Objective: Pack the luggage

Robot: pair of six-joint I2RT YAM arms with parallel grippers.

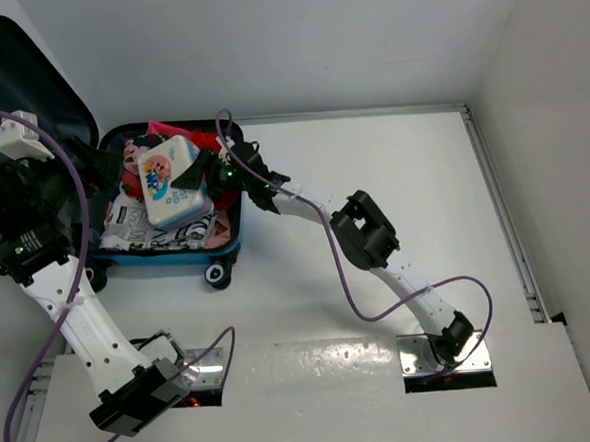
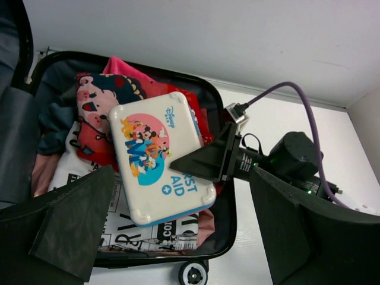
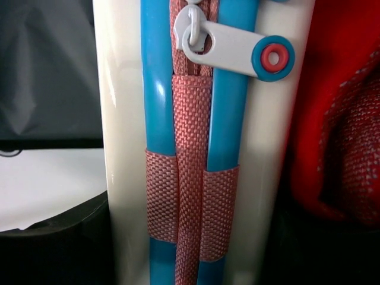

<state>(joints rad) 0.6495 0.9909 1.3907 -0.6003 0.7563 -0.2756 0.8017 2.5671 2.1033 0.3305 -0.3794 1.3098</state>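
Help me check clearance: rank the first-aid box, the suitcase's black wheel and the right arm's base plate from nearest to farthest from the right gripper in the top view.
1. First-aid box, in the suitcase, at the fingertips of the right gripper.
2. Black wheel, suitcase's near right corner.
3. Base plate, near edge of the table.

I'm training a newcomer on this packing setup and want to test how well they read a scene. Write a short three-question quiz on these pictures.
1. What lies on top of the clothes in the suitcase? A) a first-aid box B) a shoe C) a bottle
2. Fill in: the left gripper, above the suitcase, is ____ (open or shut).
3. True or false: the suitcase lid is closed.
Key: 1 A; 2 open; 3 false.
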